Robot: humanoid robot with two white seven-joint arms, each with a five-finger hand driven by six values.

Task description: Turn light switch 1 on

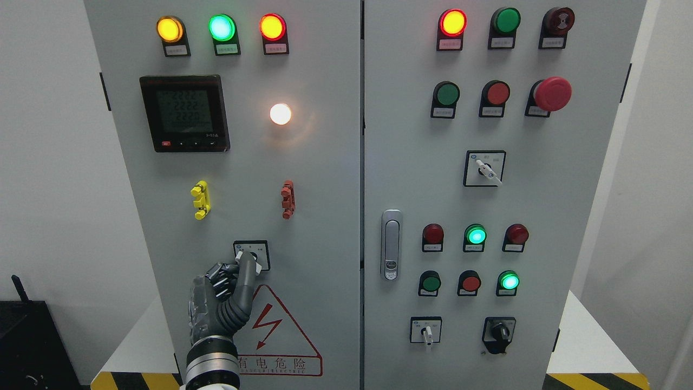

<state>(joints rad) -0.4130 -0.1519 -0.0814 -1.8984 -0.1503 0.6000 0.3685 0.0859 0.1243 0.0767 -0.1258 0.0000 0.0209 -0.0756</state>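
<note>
We see our left hand (224, 295) rising from the bottom edge against the left door of a grey control cabinet (325, 216). Its thumb reaches up onto the small rotary switch (252, 255), whose white knob sits in a black-framed square plate directly above our palm. The other fingers (221, 277) are curled in just left of the knob, so the hand looks pinched on it between thumb and fingers, though the contact on the far side is hidden from us.

Just below and to the right of the hand, a red triangular warning sign (273, 330) with a lightning bolt lies partly behind our thumb and wrist. Above the hand, a yellow clip (200, 200) sits slightly to the left and a red clip (288, 200) to the right. Higher still, to the upper right of the hand, a round white lamp (280, 114) is glowing, and a black digital meter (184, 113) sits above the hand to the left. At the top of this door a row of three lamps shines: amber (169, 29), green (222, 27) and red-orange (272, 27).

Well to the right of the hand, the right door carries a door handle (391, 244), more lamps and buttons, a red mushroom button (551, 93) and three further selector switches. We do not see our right hand.
</note>
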